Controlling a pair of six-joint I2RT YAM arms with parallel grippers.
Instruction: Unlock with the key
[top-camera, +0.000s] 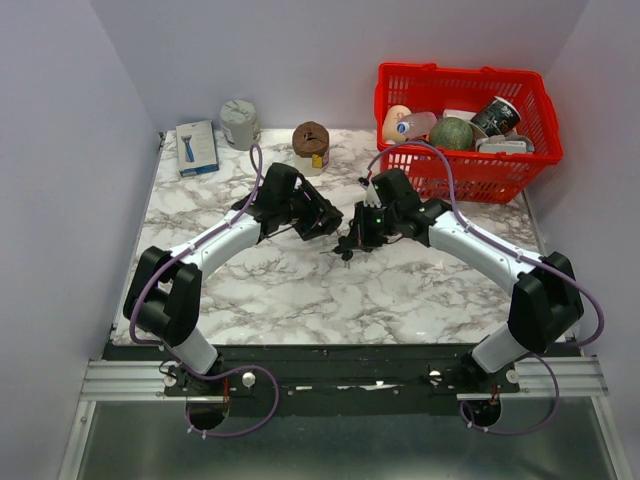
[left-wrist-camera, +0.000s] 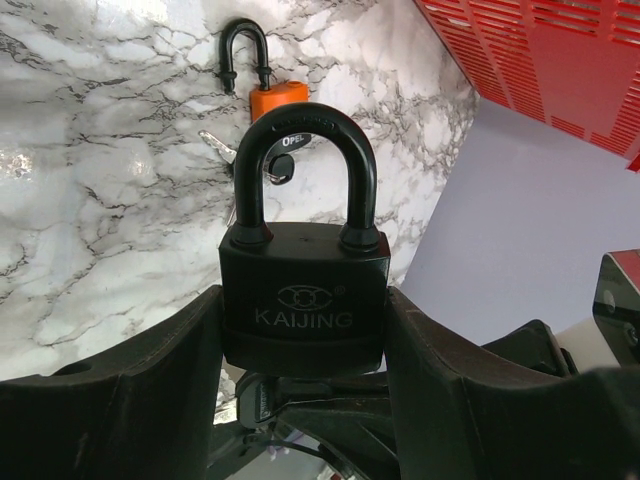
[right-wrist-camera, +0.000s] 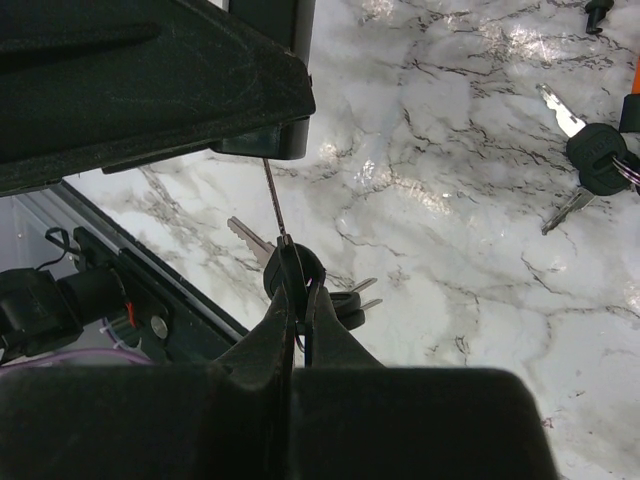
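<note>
A black KAIJING padlock (left-wrist-camera: 303, 290) stands upright between my left gripper's (left-wrist-camera: 305, 325) fingers, which are shut on its body. Its shackle (left-wrist-camera: 305, 135) is closed. My right gripper (right-wrist-camera: 300, 290) is shut on the black head of a key (right-wrist-camera: 295, 268). The key's thin blade (right-wrist-camera: 272, 195) points up to the underside of the padlock (right-wrist-camera: 262, 140). Other keys of the bunch (right-wrist-camera: 350, 300) hang beside the right fingertips. In the top view the two grippers meet over the table's middle, left (top-camera: 322, 222) and right (top-camera: 355, 238).
An orange padlock (left-wrist-camera: 276, 98) with an open shackle lies on the marble beyond, with loose keys (right-wrist-camera: 598, 160) beside it. A red basket (top-camera: 460, 72) of items stands back right. A brown-lidded jar (top-camera: 311, 145), a grey can (top-camera: 240, 123) and a blue-white box (top-camera: 197, 147) stand at the back.
</note>
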